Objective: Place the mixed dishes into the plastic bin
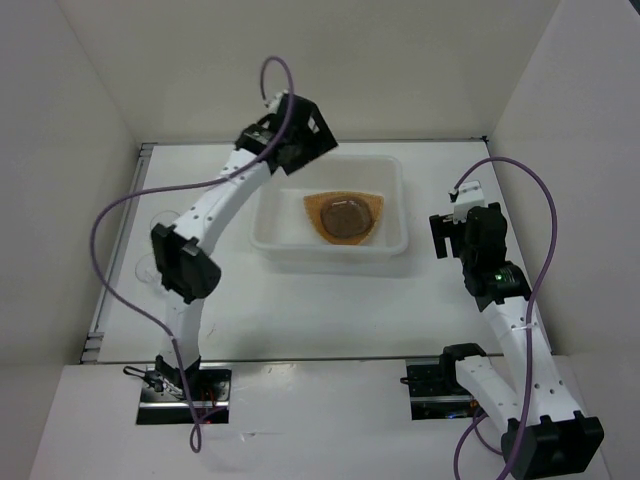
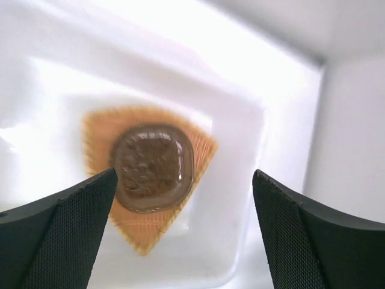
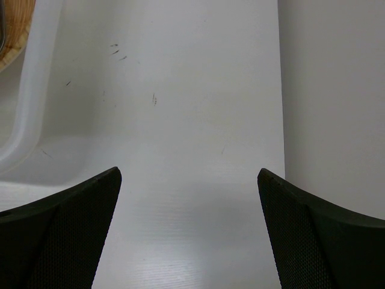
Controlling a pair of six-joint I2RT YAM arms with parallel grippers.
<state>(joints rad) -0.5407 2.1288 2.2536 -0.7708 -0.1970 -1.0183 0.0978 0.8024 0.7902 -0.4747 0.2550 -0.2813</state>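
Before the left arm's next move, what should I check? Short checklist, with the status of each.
1. Left gripper open, nothing held: ok.
2. Orange-tan ribbed triangular plate lies inside the translucent white plastic bin: ok.
3. Greyish translucent saucer sits on that plate: ok.
4. Right gripper open and empty, over the white table beside the bin: ok.
5. All dishes in the bin: not ok; what look like small clear plastic cups stand near the table's left side.
6. Left gripper's height above the bin rim: cannot tell.
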